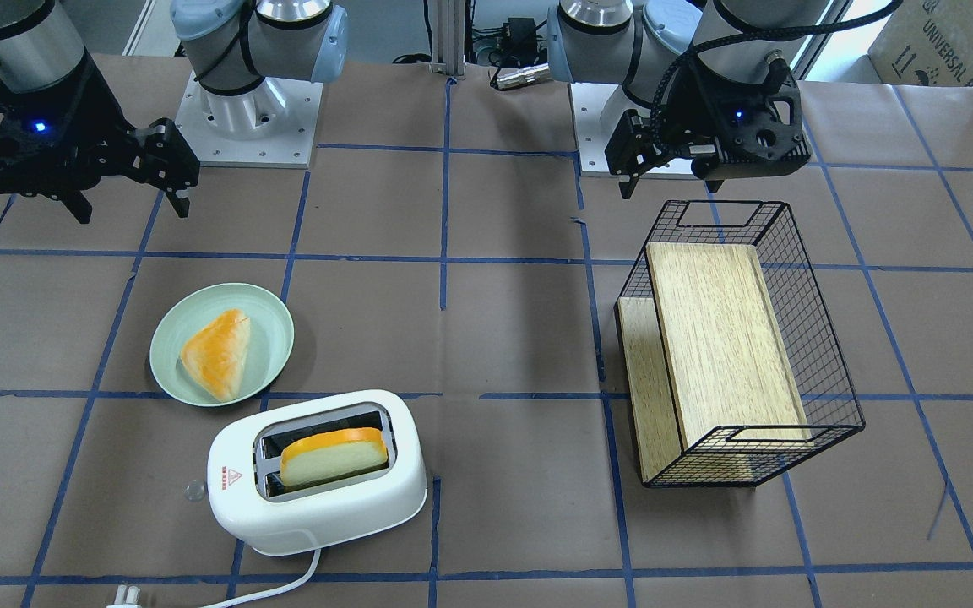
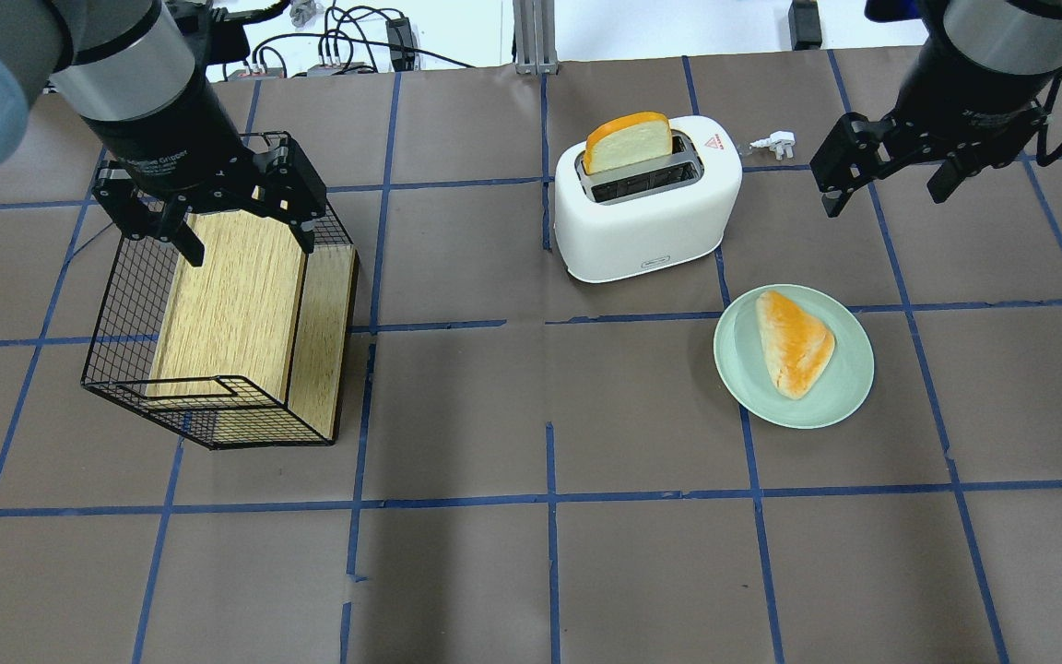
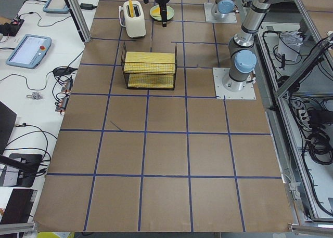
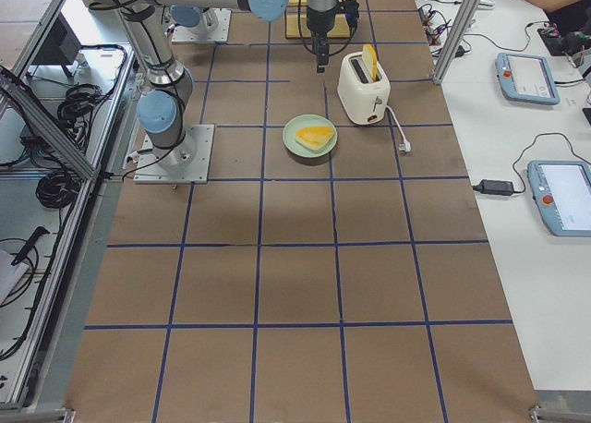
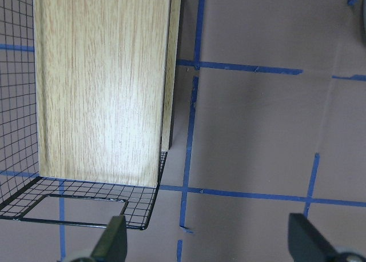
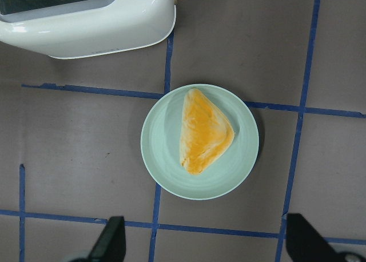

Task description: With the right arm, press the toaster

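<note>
White plastic is your target: the toaster [image 1: 317,473] stands on the table well below the right gripper [image 1: 132,207], out beyond the jaws on the side away from the robot's base and a little toward the robot's left. Those jaws are spread wide and hold nothing. In the right wrist view the green plate [image 1: 165,355] with its orange pastry [image 1: 216,353] lies straight beneath the jaws. The toaster only clips that view's upper corner, so you are not yet over it.

The toaster's long axis runs roughly across the table, slightly skewed. The end with the red triangle sticker and the small clear lever knob [image 1: 193,491] points to the right gripper's side. I judge that this is the relation your move turns on: the knob sits on the near end for this arm, past the plate from the jaws, and it needs a downward push there. A slice of bread [image 1: 334,456] stands high in the slot, which suggests that the lever is up.

The left gripper [image 1: 671,181], also spread and empty, hangs over the wire basket [image 1: 824,338], well apart from the toaster, so the right arm is the nearer one
</note>
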